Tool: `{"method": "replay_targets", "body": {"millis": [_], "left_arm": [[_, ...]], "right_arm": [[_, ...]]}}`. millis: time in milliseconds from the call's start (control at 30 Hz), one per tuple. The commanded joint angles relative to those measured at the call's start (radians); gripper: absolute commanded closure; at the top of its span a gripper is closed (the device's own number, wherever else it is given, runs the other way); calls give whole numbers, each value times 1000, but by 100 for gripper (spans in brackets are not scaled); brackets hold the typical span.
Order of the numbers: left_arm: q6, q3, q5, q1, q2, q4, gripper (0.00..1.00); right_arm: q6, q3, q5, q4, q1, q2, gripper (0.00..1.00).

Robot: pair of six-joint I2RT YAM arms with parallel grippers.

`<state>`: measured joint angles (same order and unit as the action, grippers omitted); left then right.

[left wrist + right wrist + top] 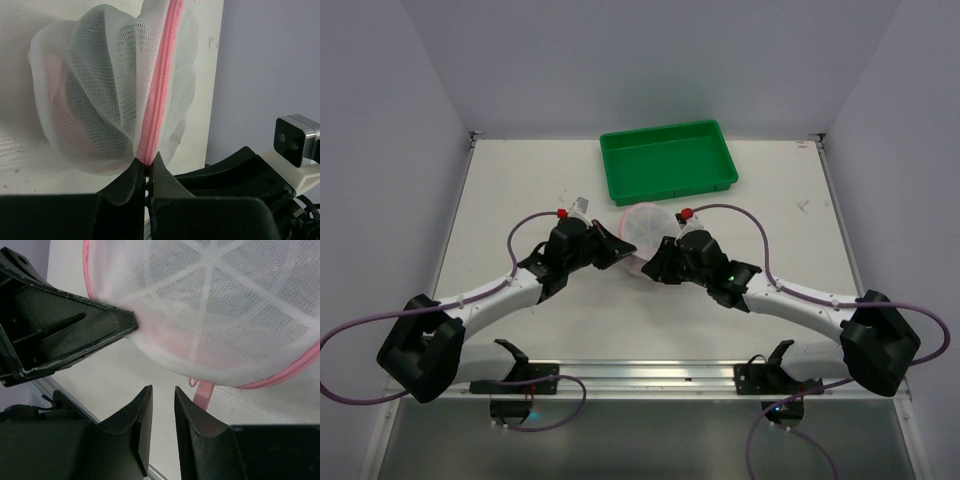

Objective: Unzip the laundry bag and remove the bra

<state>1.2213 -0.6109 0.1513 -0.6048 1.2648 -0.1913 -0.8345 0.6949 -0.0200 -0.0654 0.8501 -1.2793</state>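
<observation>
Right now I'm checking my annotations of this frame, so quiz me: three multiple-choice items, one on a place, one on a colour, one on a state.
1. Where does the green tray lie?
A) on the far side of the laundry bag
B) on its near side
C) under it
2. What colour is the bag's zipper?
A) blue
B) pink
C) black
3. The left end effector is:
A) open over the tray
B) out of view
C) shut on the zipper
Answers: 1 A, the top view shows the tray past the bag; 2 B, the left wrist view shows pink; 3 C, its jaws pinch the zipper.
</observation>
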Motion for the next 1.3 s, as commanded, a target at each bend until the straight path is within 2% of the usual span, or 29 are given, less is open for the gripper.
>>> {"method": "replay_targets", "body": {"millis": [0,267,467,967,1267], "left_arm": [[17,-35,-16,-7,-24,3,100],[12,-43,-10,-7,-16,4,100],[4,-49,-1,-7,-15,3,100],[0,-50,11,-7,-8,3,100],[4,-52,13,-7,-7,4,100]], "right_arm": [[-57,-15,-63,-17,-3,-3,74],[-110,-28,-51,1,-32,-25,73],[-124,-60,-34,-46,-57,-25,72],[-66,-66,14,-163,-71,-22,68],[-71,-38,-10,-119,-71,-41,70]]}}
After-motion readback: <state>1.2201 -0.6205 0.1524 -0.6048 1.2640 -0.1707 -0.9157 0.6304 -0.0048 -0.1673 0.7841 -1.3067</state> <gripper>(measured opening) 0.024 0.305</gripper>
